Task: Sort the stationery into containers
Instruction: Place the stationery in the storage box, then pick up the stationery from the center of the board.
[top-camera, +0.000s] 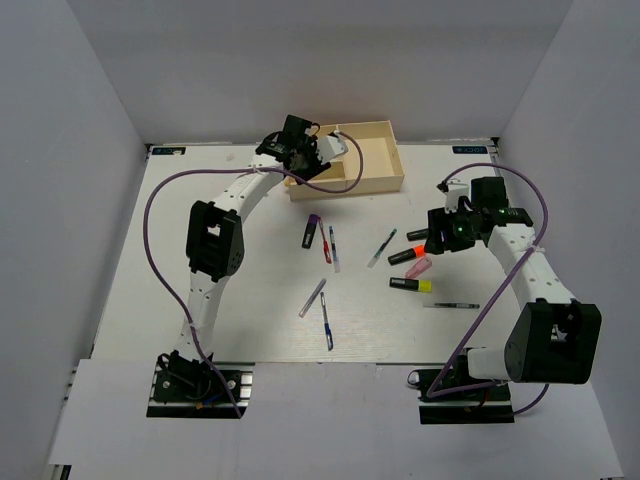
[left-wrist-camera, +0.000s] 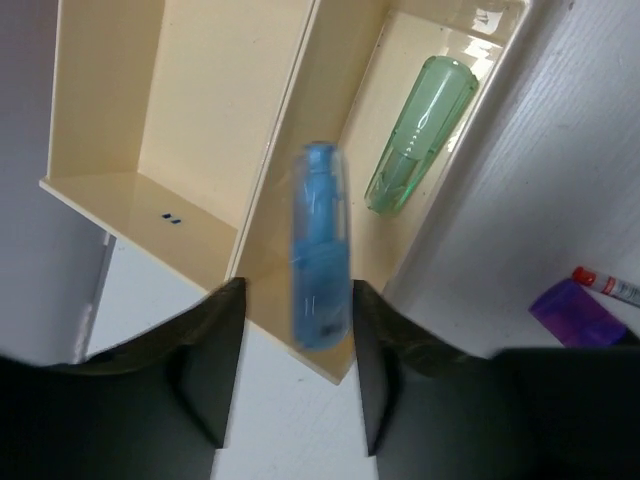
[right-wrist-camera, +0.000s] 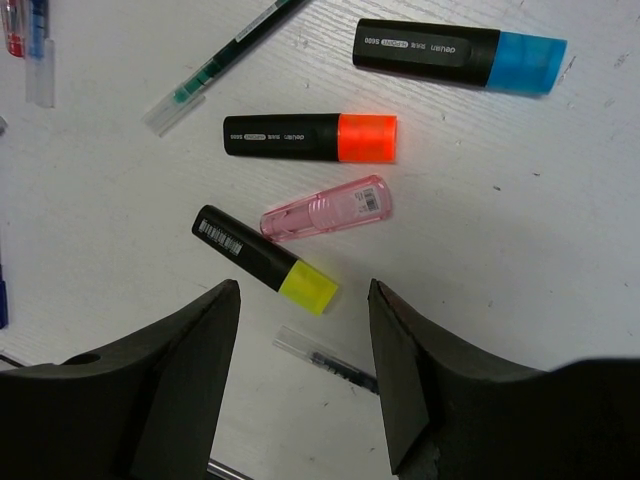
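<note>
**One piece binned, one at the tray, eleven loose on the table**

- Left end effector (left-wrist-camera: 300, 300): at 12 o'clock on the table (top-camera: 260, 330), over the cream tray (top-camera: 375, 160). Its jaws stand apart, wider than the blue oblong piece (left-wrist-camera: 320, 245) that shows blurred between them above a tray divider. The piece looks loose rather than clamped, though contact on one side cannot be ruled out.
- Tray contents: one green oblong piece (left-wrist-camera: 420, 130) lies flat in a narrow compartment beside the wall that borders the table. No other item shows in the part of the tray in view.
- Table, centre: purple-ended highlighter (top-camera: 312, 233); red pen (top-camera: 326, 245) with a white-barrelled pen (top-camera: 334, 252) just beside it. A clear pen (top-camera: 312, 298) and a blue pen (top-camera: 327, 328) lie toward 6 o'clock, and a green pen (top-camera: 382, 248) toward 3 o'clock.
- Table, 3 to 4 o'clock: orange-ended highlighter (right-wrist-camera: 310, 137), blue-ended highlighter (right-wrist-camera: 455, 55), pink oblong piece (right-wrist-camera: 325, 210), yellow-ended highlighter (right-wrist-camera: 265, 262) and a thin black pen (top-camera: 450, 305), the pink piece touching the yellow-ended highlighter.
- Right end effector (right-wrist-camera: 305, 300): jaws wide, nothing between them, poised above the yellow-ended highlighter.
- Status, as judged: early. The oblong pieces are being handled first. All highlighters and pens, plus the pink piece, are left to sort.
</note>
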